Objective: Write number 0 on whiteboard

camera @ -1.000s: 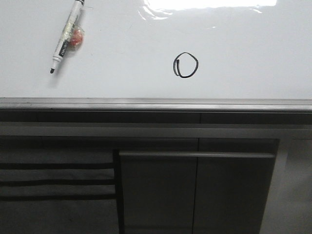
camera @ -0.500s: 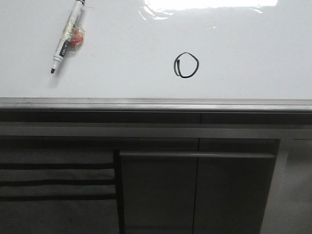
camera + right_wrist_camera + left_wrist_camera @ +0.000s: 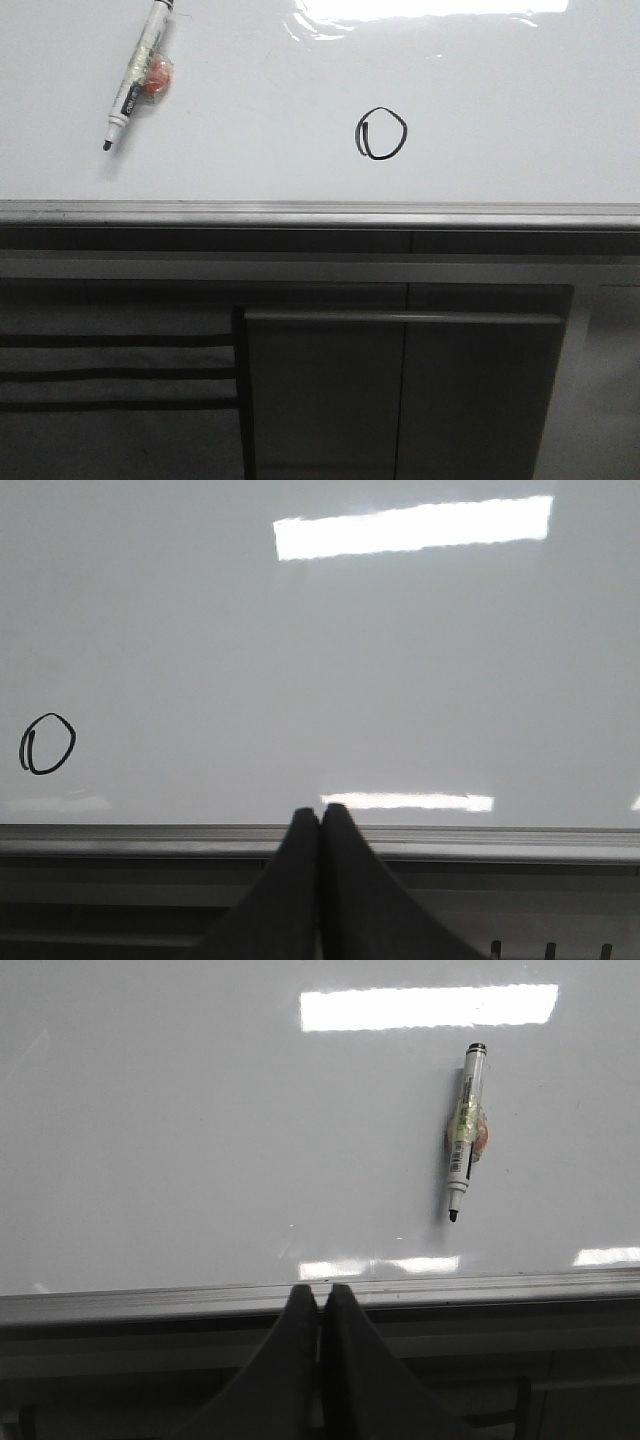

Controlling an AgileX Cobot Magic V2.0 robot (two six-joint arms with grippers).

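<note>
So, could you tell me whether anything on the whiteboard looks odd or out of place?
Two small things: the marker lies uncapped and askew on the whiteboard, something orange taped to its barrel, and the number 0 has a doubled left stroke.

Left gripper (image 3: 319, 1295) fingers pressed together, empty; right gripper (image 3: 319, 815) likewise.

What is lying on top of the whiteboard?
On the whiteboard lie an uncapped marker, with a small orange thing taped to its barrel, and the drawn number 0. What the orange thing is cannot be told.
</note>
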